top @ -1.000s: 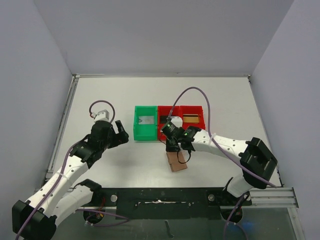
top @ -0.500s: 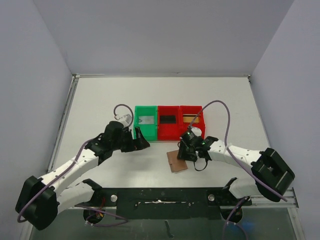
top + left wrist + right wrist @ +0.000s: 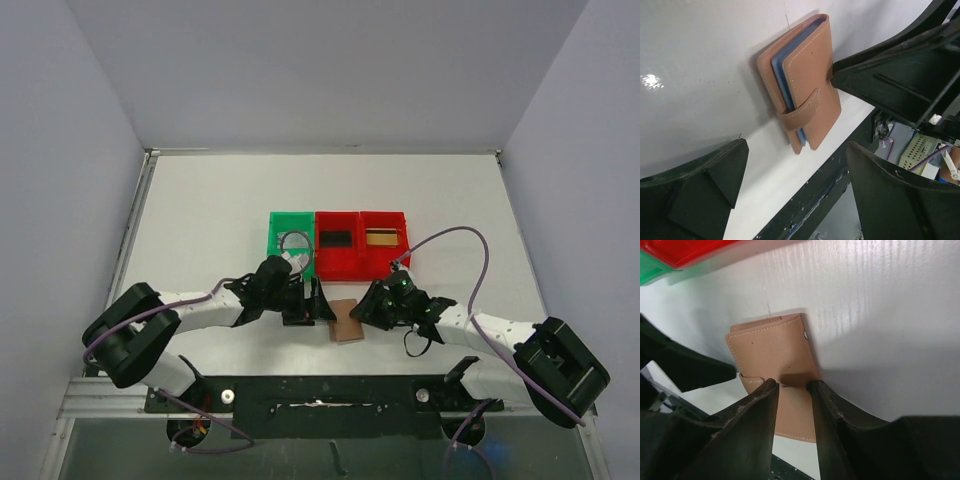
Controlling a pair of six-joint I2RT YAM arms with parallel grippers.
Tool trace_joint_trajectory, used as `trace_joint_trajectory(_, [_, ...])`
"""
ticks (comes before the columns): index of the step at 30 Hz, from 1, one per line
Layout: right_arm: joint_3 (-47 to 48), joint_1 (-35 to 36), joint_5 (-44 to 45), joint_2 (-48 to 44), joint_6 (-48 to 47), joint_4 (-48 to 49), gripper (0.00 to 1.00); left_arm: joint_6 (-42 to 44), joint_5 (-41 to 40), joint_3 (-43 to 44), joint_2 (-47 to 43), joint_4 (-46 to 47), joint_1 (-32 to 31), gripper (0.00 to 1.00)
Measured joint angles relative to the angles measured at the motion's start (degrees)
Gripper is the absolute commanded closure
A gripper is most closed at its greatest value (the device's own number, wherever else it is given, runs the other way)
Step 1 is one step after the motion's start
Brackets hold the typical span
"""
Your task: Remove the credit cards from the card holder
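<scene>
The tan leather card holder [image 3: 347, 321] lies shut on the table, its strap [image 3: 799, 111] across it and blue sleeves at its edge. No credit cards show inside it. In the bins lie three credit cards: silver-grey [image 3: 293, 240], black [image 3: 337, 239] and gold-tan [image 3: 379, 237]. My left gripper [image 3: 320, 303] hangs open at the holder's left, its jaws [image 3: 796, 165] wide apart and empty. My right gripper [image 3: 371, 309] is at the holder's right edge. Its fingers [image 3: 816, 395] stand a narrow gap apart with their tips down on the tan cover [image 3: 771, 352], nothing pinched between them.
A green bin [image 3: 272, 256] and two red bins [image 3: 340, 268] [image 3: 404, 232] stand in a row just behind the holder. The black front rail [image 3: 320, 390] runs close in front of it. The right gripper's body [image 3: 895, 65] fills the space beside the holder.
The left arm swung right and down to the holder's left side. The right gripper came away from the red bins, dropped to the holder's right edge, and its jaws parted; a black card now lies in the middle bin.
</scene>
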Motion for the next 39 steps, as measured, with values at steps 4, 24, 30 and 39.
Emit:
trace_joint_trajectory(4, [-2.12, -0.09, -2.16, 0.11, 2.03, 4.68, 0.65, -2.14, 2.01, 0.13, 5.14, 5.31, -1.01, 0.34])
trace_joint_trajectory(24, [-3.63, -0.52, -9.88, 6.6, 4.02, 16.9, 0.6, -2.36, 1.84, 1.38, 5.03, 5.81, -1.66, 0.75])
trace_joint_trajectory(30, [-2.03, -0.74, -13.92, 11.58, 4.13, 22.45, 0.59, 3.58, -3.43, 8.33, 0.63, -10.19, -2.27, 0.68])
trace_joint_trajectory(39, [-0.17, -0.57, -12.98, 11.02, 4.15, 17.0, 0.52, 7.48, -4.9, 15.82, 1.86, -15.52, -5.49, 0.53])
